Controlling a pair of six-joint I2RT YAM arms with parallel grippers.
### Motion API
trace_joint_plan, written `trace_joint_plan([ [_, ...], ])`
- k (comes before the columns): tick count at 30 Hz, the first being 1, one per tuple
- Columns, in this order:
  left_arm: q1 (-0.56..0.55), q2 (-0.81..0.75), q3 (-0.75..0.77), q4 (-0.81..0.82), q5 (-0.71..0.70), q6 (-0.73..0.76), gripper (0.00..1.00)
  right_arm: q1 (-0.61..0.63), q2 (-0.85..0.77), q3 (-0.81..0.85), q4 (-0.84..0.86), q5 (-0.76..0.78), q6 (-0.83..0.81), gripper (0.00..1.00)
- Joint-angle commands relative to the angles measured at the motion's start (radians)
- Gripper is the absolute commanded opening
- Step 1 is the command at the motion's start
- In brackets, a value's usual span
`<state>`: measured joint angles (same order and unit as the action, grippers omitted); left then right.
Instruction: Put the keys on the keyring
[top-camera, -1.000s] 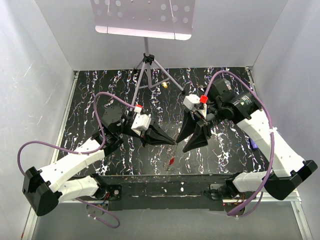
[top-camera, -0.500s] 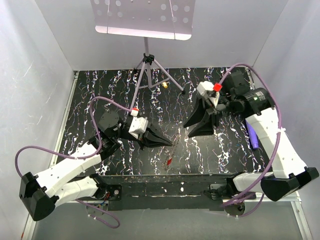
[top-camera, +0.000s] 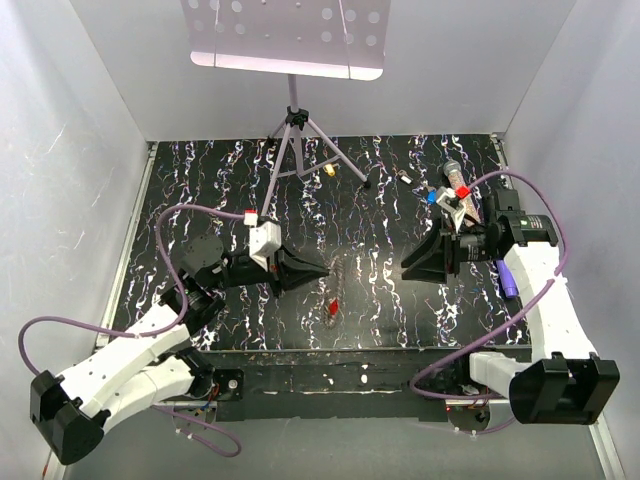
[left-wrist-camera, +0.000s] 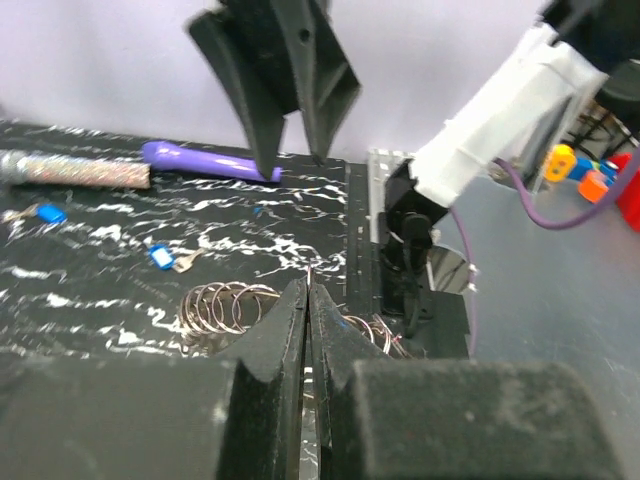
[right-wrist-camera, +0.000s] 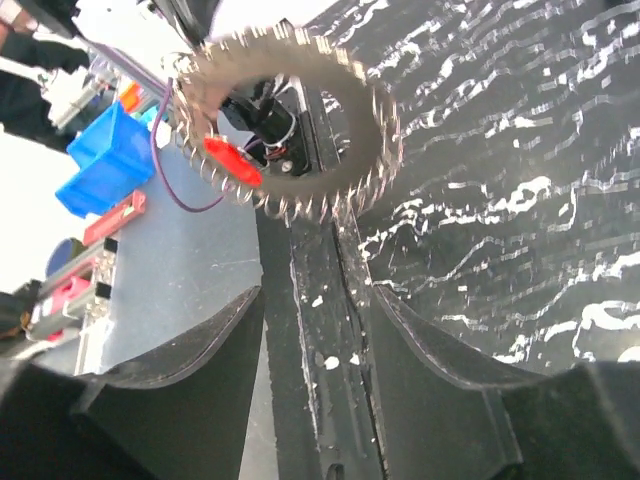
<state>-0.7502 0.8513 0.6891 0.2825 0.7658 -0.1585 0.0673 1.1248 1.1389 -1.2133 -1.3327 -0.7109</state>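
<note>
The table (top-camera: 200, 180) is closed in by white walls (top-camera: 70, 150) on the left, right and back. Its near edge is bounded by the black strip where the arms are bolted. The legs of a stand (top-camera: 293, 150) are planted at the back centre. The right side is the more cluttered. A tube (top-camera: 455, 180) lies toward the back right, a pen (top-camera: 507, 278) lies along the right wall beside the right arm, and two blue keys (left-wrist-camera: 163, 257) are seen on the table on that side. Bare table is left in the middle, between the two grippers.

The left gripper (top-camera: 326, 272) is pressed together, and the keyring (top-camera: 345, 272) is pinched at its tips, about mid-table and toward the near edge. From above, the keyring is seen edge-on as a narrow strip whose long axis runs from far to near. Its open face is turned toward the right gripper (top-camera: 407, 272), so a full jagged circle is shown in the right wrist view. Its lower rim does not touch the table.

A red key (top-camera: 333, 305) is seen just on the near side of the keyring, close to the table's near edge. In the right wrist view it overlaps the rim, but whether it is threaded on cannot be told.

The right gripper is spread with nothing between its fingers. It is pointed left at the keyring and kept well apart from it.
</note>
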Motion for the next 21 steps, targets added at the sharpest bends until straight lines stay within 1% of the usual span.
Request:
trace_joint_plan([
  [1,0.051,-0.081,-0.011,-0.08,-0.152,-0.059,0.0,-0.101,-0.007,-0.102,-0.006,-0.017,-0.002,0.54],
  [2,0.057,-0.093,-0.011,-0.098,-0.173,-0.058,0.0,-0.125,0.012,-0.113,0.586,0.768,0.556,0.8],
  [4,0.074,-0.119,-0.011,-0.144,-0.2,-0.043,0.0,-0.178,0.056,-0.104,0.587,0.726,0.646,0.79],
  [5,0.078,-0.13,-0.011,-0.169,-0.216,-0.032,0.0,-0.193,0.073,-0.1,0.574,0.686,0.653,0.79],
  [6,0.086,-0.141,-0.011,-0.192,-0.224,-0.018,0.0,-0.195,0.081,-0.1,0.56,0.669,0.643,0.79],
  [9,0.092,-0.161,-0.013,-0.233,-0.226,0.017,0.0,-0.195,0.084,-0.123,0.574,0.716,0.61,0.79],
  [12,0.094,-0.179,-0.04,-0.211,-0.23,0.011,0.0,-0.208,0.102,-0.136,0.561,0.675,0.576,0.79],
  [14,0.094,-0.182,-0.063,-0.175,-0.238,0.001,0.0,-0.208,0.113,-0.143,0.557,0.682,0.538,0.77],
  [15,0.097,-0.179,-0.072,-0.161,-0.238,-0.004,0.0,-0.21,0.13,-0.14,0.561,0.693,0.531,0.71],
  [16,0.097,-0.172,-0.072,-0.151,-0.237,-0.006,0.0,-0.208,0.15,-0.13,0.549,0.701,0.515,0.52],
  [17,0.097,-0.161,-0.072,-0.146,-0.234,-0.007,0.0,-0.208,0.182,-0.116,0.534,0.708,0.493,0.26],
  [18,0.098,-0.15,-0.071,-0.144,-0.227,-0.003,0.0,-0.208,0.216,-0.102,0.523,0.711,0.485,0.05],
  [19,0.1,-0.138,-0.069,-0.144,-0.22,-0.003,0.0,-0.208,0.248,-0.087,0.503,0.711,0.467,0.02],
  [20,0.103,-0.13,-0.068,-0.144,-0.215,0.0,0.0,-0.21,0.288,-0.065,0.476,0.705,0.446,0.03],
  [21,0.104,-0.121,-0.069,-0.14,-0.209,0.002,0.0,-0.212,0.321,-0.045,0.447,0.689,0.403,0.07],
])
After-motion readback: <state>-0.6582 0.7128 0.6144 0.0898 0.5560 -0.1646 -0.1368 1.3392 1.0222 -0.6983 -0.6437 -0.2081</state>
